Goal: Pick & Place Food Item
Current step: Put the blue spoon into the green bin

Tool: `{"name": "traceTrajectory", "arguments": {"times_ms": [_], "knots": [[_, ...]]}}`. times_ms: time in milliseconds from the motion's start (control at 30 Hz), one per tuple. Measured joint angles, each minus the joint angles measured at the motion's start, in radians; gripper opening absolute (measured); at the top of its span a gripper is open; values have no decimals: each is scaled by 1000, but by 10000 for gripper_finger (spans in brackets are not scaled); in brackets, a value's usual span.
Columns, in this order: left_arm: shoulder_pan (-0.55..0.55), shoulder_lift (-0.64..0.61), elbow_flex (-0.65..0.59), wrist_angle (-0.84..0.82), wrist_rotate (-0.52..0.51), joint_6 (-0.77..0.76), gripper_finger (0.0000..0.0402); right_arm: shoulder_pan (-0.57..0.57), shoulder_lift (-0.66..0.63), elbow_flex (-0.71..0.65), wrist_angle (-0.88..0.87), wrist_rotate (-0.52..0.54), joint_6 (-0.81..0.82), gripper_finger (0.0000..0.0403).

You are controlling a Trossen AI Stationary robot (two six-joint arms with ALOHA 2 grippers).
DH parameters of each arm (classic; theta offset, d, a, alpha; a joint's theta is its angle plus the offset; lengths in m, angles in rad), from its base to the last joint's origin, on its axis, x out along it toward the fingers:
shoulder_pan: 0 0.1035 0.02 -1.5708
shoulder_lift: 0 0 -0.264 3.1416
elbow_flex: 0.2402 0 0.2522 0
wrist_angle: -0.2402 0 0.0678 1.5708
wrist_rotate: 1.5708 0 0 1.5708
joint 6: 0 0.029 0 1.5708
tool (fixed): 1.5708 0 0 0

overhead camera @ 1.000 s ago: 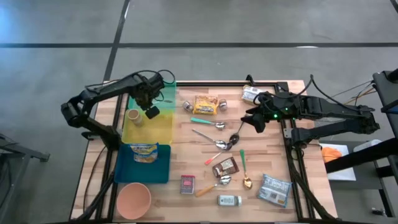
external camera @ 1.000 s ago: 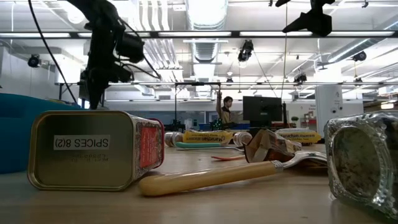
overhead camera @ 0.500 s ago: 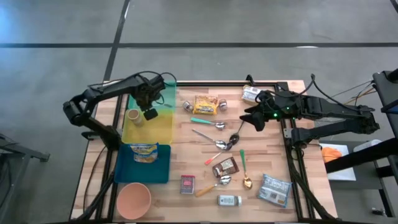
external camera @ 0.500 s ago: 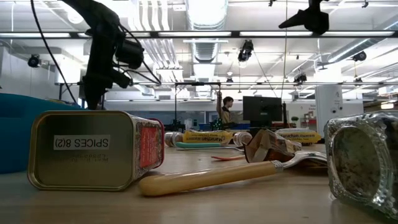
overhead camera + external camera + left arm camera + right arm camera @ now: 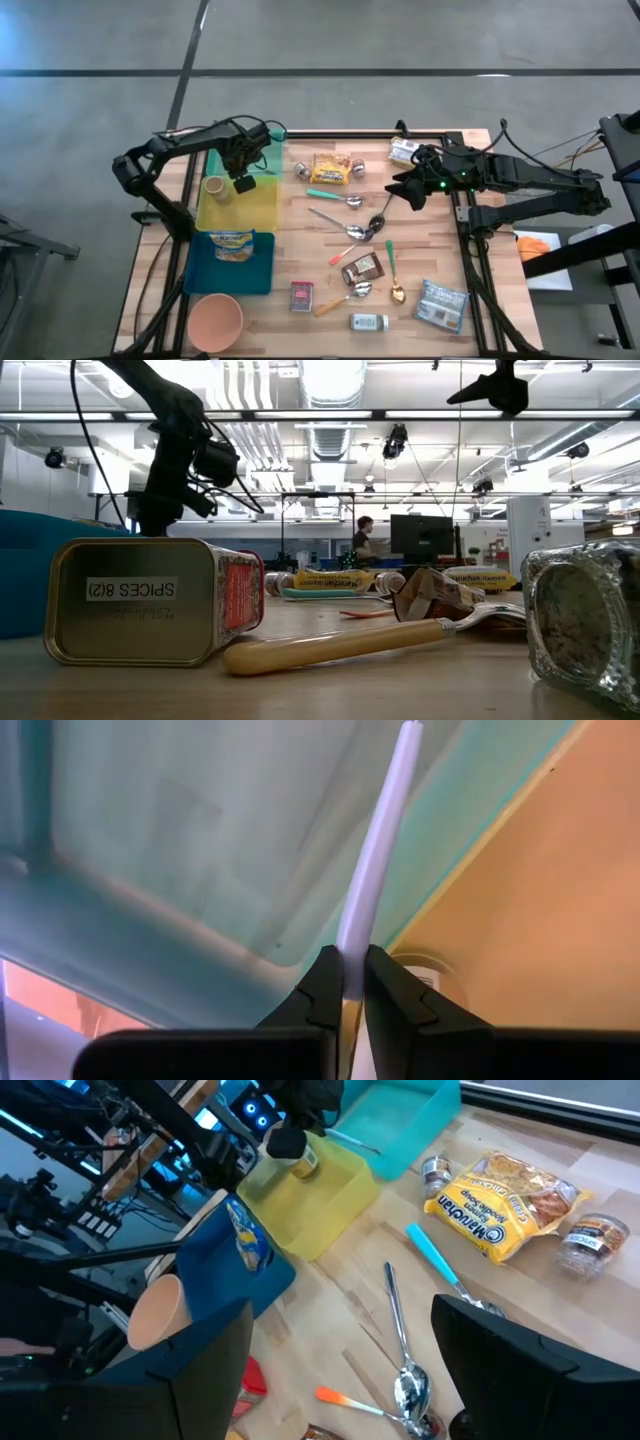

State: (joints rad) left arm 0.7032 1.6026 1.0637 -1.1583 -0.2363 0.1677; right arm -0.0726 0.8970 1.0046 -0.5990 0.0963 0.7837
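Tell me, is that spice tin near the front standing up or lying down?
Lying down. The spice tin rests on its side on the table, its base label facing the low camera; overhead it lies flat too.

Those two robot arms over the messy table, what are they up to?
The left gripper is shut on a thin white utensil handle, holding it over the teal bin at the table's back left. The right gripper waits open above the spoons. Food packets and jars lie scattered, untouched.
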Motion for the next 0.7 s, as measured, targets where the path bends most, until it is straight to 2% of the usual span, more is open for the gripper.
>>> {"name": "traceTrajectory", "arguments": {"times_ms": [267,467,700], "knots": [[1,0,0,3,-1,0,24,0,0,0,7,0,3,304],[3,1,-1,7,-16,13,45,0,0,0,7,0,21,304],[3,2,-2,11,-20,24,40,0,0,0,7,0,21,304]]}}
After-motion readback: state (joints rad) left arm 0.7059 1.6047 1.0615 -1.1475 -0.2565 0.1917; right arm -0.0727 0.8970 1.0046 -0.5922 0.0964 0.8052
